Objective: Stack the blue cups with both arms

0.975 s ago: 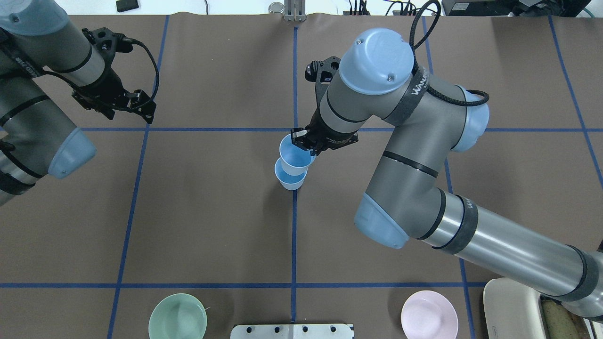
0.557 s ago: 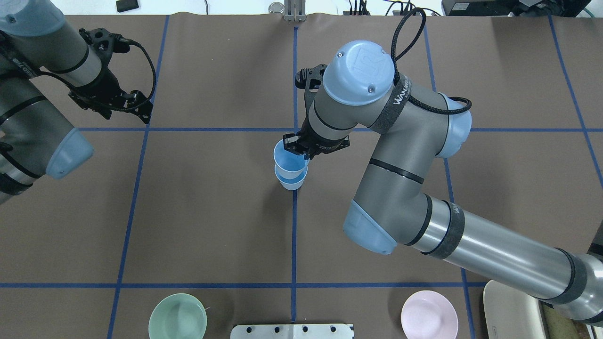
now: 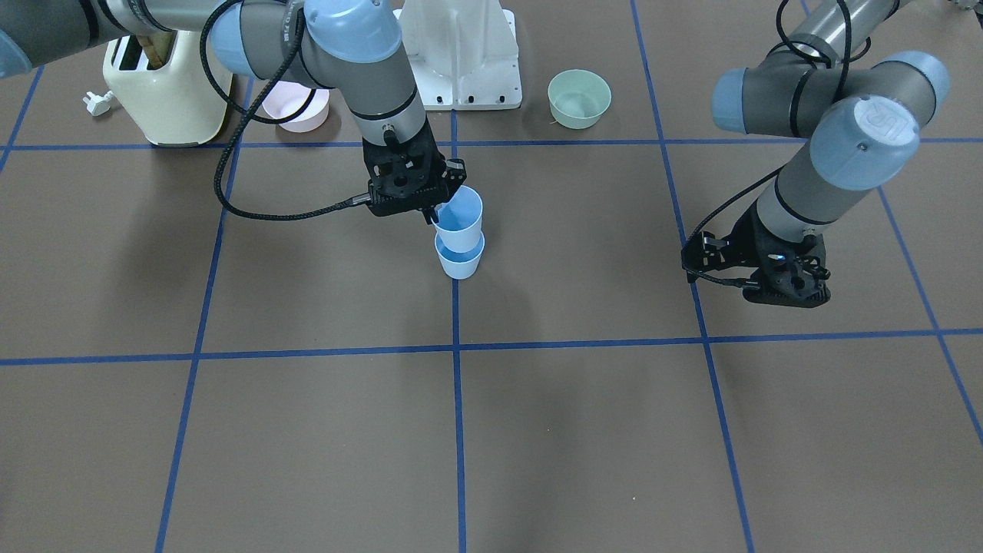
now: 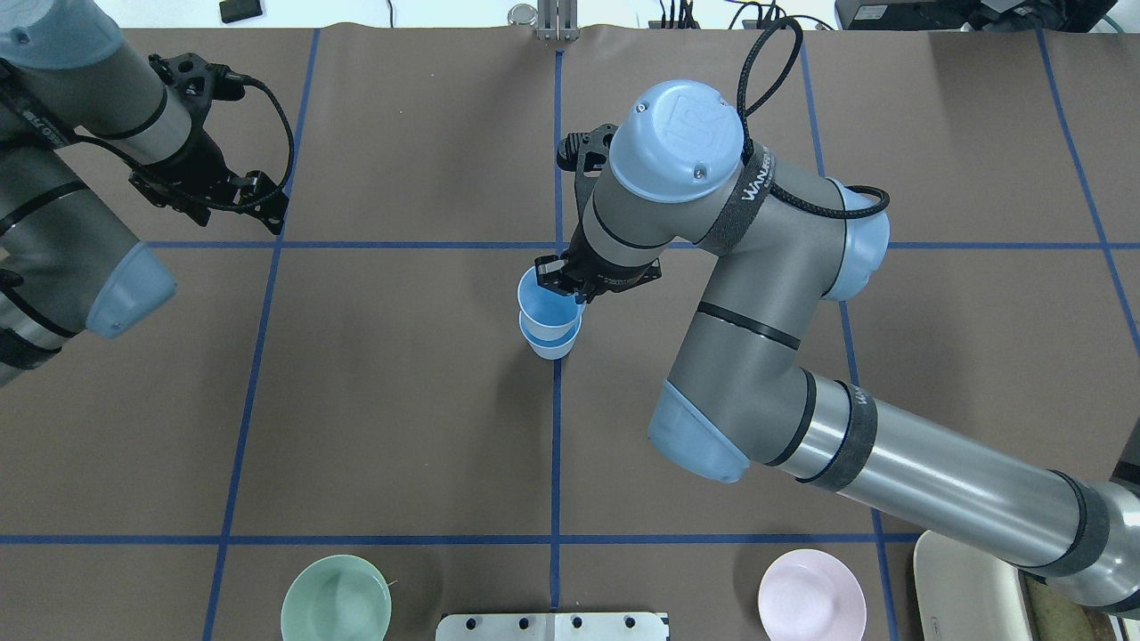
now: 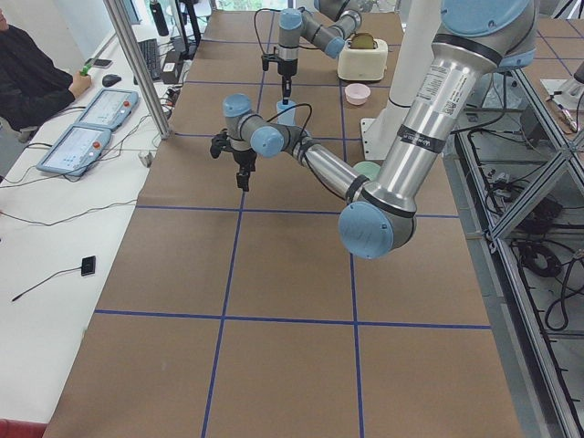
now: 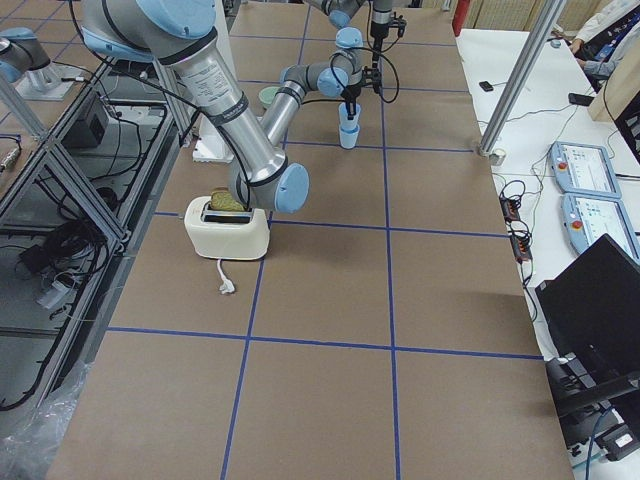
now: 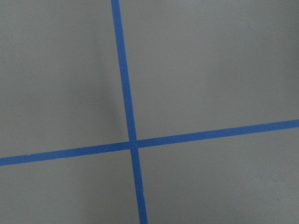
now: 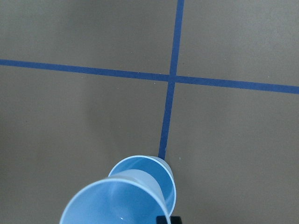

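Two pale-blue cups are at the table's centre line. The lower cup [image 4: 553,344] [image 3: 459,263] stands on the table. The upper cup [image 4: 543,307] [image 3: 461,217] sits partly inside it, a little tilted. My right gripper [image 4: 563,281] [image 3: 431,213] is shut on the upper cup's rim. Both cups show at the bottom of the right wrist view, the upper [image 8: 112,203] in front of the lower [image 8: 164,171]. My left gripper [image 4: 267,203] [image 3: 785,292] hangs empty, jaws apart, over a tape crossing far to the left.
A mint-green bowl [image 4: 336,610] and a pink bowl [image 4: 811,605] sit at the near edge beside the white base stand [image 3: 461,54]. A cream toaster [image 3: 165,92] with its plug [image 3: 96,102] stands by the pink bowl. Blue tape lines [image 7: 126,102] grid the brown table.
My right gripper moved the upper cup down a little, over the lower cup. The left arm barely shifted.
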`<state>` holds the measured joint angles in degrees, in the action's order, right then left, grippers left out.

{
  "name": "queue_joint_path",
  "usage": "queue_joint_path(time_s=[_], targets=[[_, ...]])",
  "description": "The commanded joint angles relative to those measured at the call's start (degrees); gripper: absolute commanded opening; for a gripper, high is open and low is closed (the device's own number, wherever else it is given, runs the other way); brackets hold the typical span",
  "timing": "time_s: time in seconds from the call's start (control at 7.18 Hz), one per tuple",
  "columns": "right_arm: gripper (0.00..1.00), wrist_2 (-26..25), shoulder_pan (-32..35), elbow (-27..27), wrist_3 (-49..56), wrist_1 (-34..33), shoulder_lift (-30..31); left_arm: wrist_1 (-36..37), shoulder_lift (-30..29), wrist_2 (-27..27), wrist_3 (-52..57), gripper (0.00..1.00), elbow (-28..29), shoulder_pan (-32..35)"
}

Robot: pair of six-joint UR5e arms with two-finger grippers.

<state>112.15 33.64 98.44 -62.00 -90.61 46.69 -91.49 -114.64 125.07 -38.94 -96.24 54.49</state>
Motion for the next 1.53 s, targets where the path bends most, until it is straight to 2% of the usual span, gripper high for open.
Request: queue_joint_path(time_s=[0.0,0.42,0.56,0.7,0.84,0.98,1.11,1.39], targets=[[0.99,0.0,0.0,0.0,-0.5,0.3,0.0,0.0,0.0,0.0,0.0,0.97,0.0,0.0],[1.00,0.1,0.2,0.1,-0.5,0.3,0.2,-0.1,0.3,0.0,0.1,0.97,-0.1,0.8],[1.00,0.1,1.7,0.4,-0.1,0.5,1.5,0.3,0.6,0.6,4.4,0.97,-0.1,3.2],[1.00,-1.6,2.5,2.7,0.3,1.2,3.7,0.6,2.7,1.6,12.8,0.97,0.0,6.2],[1.00,-3.9,3.7,4.4,-0.4,2.6,4.8,0.6,4.1,1.8,14.8,0.97,0.0,9.0],[1.00,-9.0,4.5,5.0,-0.5,3.2,6.6,0.7,5.0,1.8,19.0,0.97,0.1,10.5],[1.00,-11.1,7.1,5.0,0.6,3.2,8.2,0.8,6.7,1.8,24.3,0.97,0.3,12.9],[1.00,-8.1,14.1,4.7,4.2,3.1,10.8,0.8,8.4,1.8,31.5,0.97,1.7,16.3]])
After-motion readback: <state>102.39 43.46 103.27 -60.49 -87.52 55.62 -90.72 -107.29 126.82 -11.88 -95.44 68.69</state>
